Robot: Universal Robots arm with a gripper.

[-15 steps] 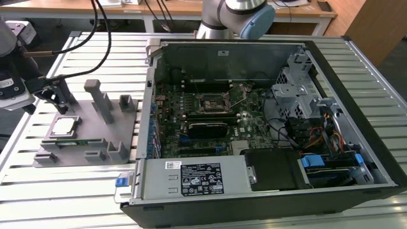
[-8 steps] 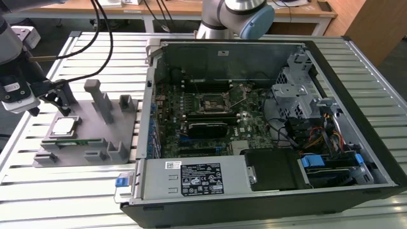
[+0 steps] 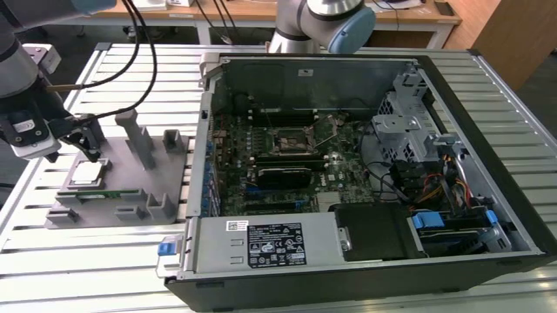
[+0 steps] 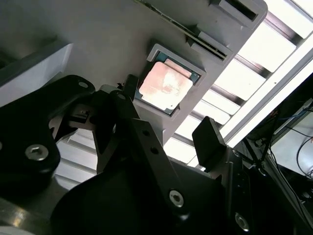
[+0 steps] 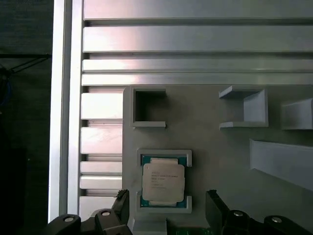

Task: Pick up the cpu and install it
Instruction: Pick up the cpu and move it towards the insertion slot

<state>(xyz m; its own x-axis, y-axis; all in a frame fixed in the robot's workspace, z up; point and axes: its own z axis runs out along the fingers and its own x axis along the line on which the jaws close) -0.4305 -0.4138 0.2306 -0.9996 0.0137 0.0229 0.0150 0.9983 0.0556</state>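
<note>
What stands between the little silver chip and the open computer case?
In the exterior view, upright posts of the grey holder stand between the cpu and the computer case.

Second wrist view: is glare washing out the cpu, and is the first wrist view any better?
Second wrist view: yes, the cpu top glows pinkish-white with glare, and the table slats beyond are blown out. First wrist view: the cpu is evenly lit, no hot spot. Exterior view: the cpu top looks washed-out white.

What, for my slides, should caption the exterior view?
Open gripper hovers over the cpu in its grey holder beside an open computer case.
</note>
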